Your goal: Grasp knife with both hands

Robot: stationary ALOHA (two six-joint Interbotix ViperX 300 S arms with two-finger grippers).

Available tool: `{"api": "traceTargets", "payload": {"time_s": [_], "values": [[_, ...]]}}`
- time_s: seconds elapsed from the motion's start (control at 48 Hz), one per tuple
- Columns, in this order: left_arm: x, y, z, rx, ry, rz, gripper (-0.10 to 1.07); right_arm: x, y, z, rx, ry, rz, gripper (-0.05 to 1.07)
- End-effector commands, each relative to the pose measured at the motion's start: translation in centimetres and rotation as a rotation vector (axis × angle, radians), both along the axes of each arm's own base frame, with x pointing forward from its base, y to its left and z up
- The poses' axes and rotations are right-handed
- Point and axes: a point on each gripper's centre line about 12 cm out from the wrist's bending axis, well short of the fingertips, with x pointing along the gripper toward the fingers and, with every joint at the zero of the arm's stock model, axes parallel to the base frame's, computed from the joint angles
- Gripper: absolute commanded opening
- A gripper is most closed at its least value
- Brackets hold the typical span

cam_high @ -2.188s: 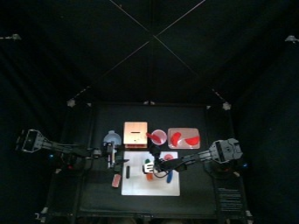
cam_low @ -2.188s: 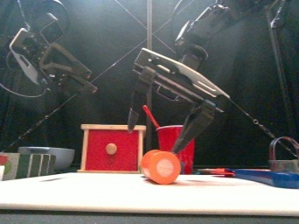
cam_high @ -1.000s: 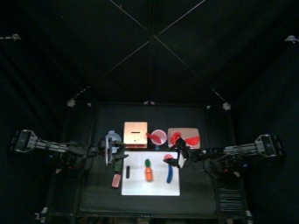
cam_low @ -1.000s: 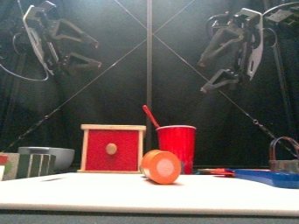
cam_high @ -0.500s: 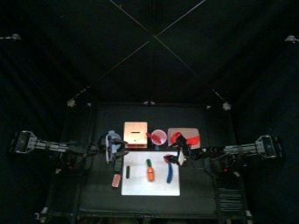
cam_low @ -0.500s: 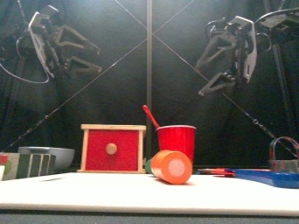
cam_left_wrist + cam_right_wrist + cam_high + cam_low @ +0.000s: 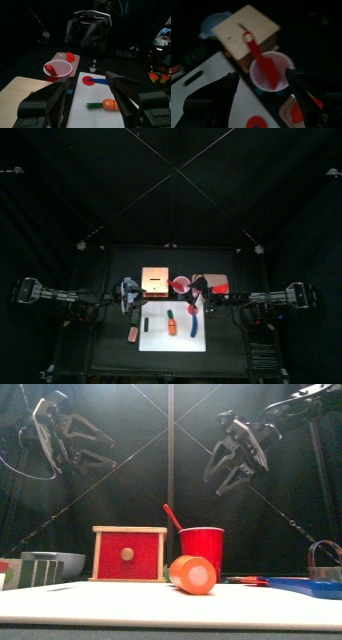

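Both grippers open, holding nothing, both raised off the table. Left gripper (image 7: pixel 80 444) jaws spread wide, hanging high over the board's left edge. Right gripper (image 7: pixel 238 456) jaws also wide apart, up in the air over the board's right side.

Knife (image 7: pixel 147 314): the red toy one standing in the red cup. The left wrist view shows the toy carrot on the board between the left jaws, untouched.

Toy carrot (image 7: pixel 171 325) lies on the board between the two grippers; in the front view it sits well below both (image 7: pixel 193 574). A blue tool (image 7: pixel 195 325) lies beside the carrot, on the right gripper's side.

Directly under the right gripper: red cup (image 7: pixel 271 71) with a red toy knife standing in it, framed between the right jaws. Wooden box (image 7: pixel 128 554) just beside the cup, toward the left gripper.
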Motion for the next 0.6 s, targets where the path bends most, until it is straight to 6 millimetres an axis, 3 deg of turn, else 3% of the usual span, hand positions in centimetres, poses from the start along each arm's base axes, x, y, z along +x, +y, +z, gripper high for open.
{"api": "traceTargets", "payload": {"time_s": [0.0, 0.062, 0.167, 0.333, 0.458, 0.583], "values": [[0.1, 0.0, 0.3, 0.010, -0.010, 0.000, 0.93, 1.3, 0.9, 2.5, 0.124, -0.021, 0.020, 1.01], [0.0, 0.0, 0.1, 0.018, -0.004, -0.006, 0.93, 2.1, 1.0, 2.7, 0.180, 0.006, 0.054, 1.01], [-0.1, 0.0, -0.2, 0.027, 0.006, -0.010, 0.93, 2.4, 0.3, 3.3, 0.095, 0.098, 0.142, 1.01], [-0.2, 0.4, -0.2, 0.023, 0.004, 0.007, 0.93, 2.2, -2.9, 4.3, 0.192, 0.270, 0.204, 1.01], [-0.1, 1.3, 0.1, 0.001, -0.005, 0.050, 0.93, 2.5, -4.3, 2.5, 0.193, 0.387, 0.355, 1.01], [-0.1, 2.2, 0.3, -0.064, -0.018, 0.112, 0.93, 2.6, -6.4, 0.4, 0.209, 0.363, 0.408, 1.01]]}}
